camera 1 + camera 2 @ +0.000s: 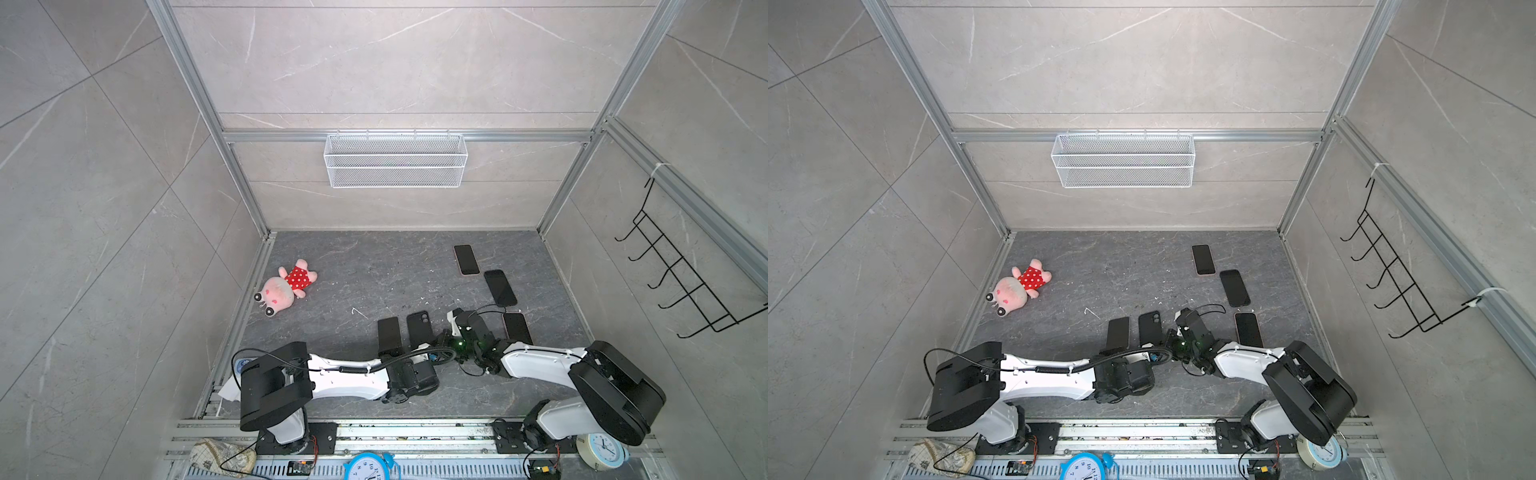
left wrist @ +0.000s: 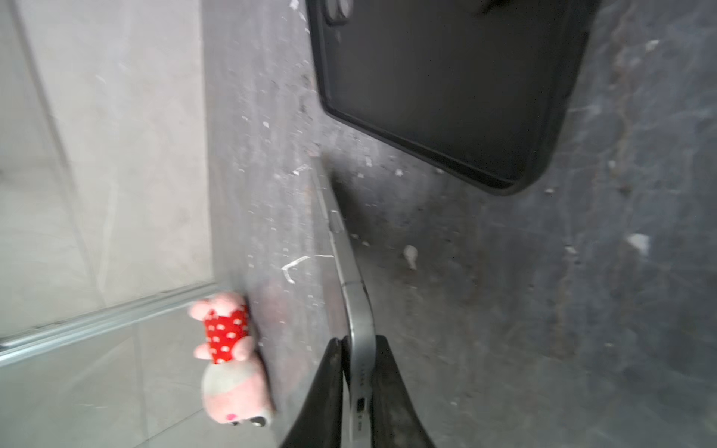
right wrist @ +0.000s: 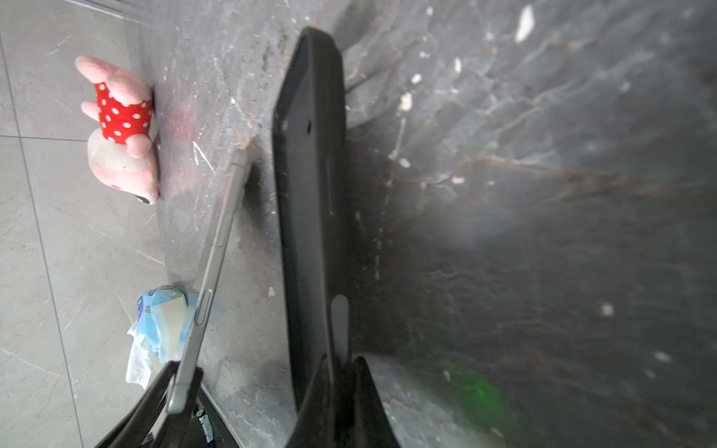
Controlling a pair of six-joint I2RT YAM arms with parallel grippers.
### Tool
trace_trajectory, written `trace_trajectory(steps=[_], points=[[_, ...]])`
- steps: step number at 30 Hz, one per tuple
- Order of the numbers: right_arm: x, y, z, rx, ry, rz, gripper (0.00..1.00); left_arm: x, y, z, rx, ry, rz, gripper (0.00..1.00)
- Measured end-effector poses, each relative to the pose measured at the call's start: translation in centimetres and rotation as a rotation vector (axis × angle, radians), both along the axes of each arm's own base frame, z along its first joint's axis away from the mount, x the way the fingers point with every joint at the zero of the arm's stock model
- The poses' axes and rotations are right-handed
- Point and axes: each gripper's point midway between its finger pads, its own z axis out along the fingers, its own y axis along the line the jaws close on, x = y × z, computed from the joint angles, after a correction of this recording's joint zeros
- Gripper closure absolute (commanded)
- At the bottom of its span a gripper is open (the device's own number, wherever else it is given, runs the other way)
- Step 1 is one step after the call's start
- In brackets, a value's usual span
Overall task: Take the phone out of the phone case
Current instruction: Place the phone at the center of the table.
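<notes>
The phone (image 1: 389, 334) (image 1: 1118, 332) is a slim silver-edged slab lying beside the black phone case (image 1: 419, 328) (image 1: 1149, 328), apart from it. My left gripper (image 2: 359, 341) is shut on the phone's (image 2: 351, 287) near end, and the far end touches the table. The phone case (image 2: 446, 85), with a camera cutout, looks hollow. My right gripper (image 3: 343, 362) is shut on the near rim of the phone case (image 3: 306, 194). In the right wrist view the phone (image 3: 217, 252) slants beside the case with the left gripper (image 3: 182, 372) on it.
Three other dark phones (image 1: 466, 259) (image 1: 500, 287) (image 1: 517, 328) lie to the right on the grey table. A pink plush toy (image 1: 286, 286) lies far left. A white wire basket (image 1: 395, 160) hangs on the back wall, a black hook rack (image 1: 681, 270) on the right wall.
</notes>
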Motion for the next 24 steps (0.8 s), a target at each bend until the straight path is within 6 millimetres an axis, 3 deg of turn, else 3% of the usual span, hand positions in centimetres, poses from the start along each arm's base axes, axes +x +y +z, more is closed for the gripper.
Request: trace_trajectory(steps=[6,10,14,19,22,24], points=[[0.3,0.2,-0.2,0.022,0.002,-0.017,1.0,-1.5,1.4,-3.0,0.081,0.117,0.019,0.68],[0.5,0.4,0.1,0.035,-0.005,-0.022,1.0,-1.6,1.6,-2.9,0.071,0.124,0.039,0.52],[0.6,0.5,-0.3,0.044,0.003,-0.034,1.0,-1.7,1.6,-2.0,0.028,0.12,0.06,0.45],[0.1,0.9,-0.9,0.041,0.022,-0.029,1.0,-1.4,1.5,2.1,-0.153,0.087,0.115,0.13],[-0.3,1.5,-1.0,0.041,0.019,-0.02,1.0,-1.0,1.7,6.2,-0.361,0.057,0.173,0.02],[-0.5,1.8,-1.2,0.036,0.019,-0.02,1.0,-0.5,2.4,8.9,-0.507,0.039,0.232,0.0]])
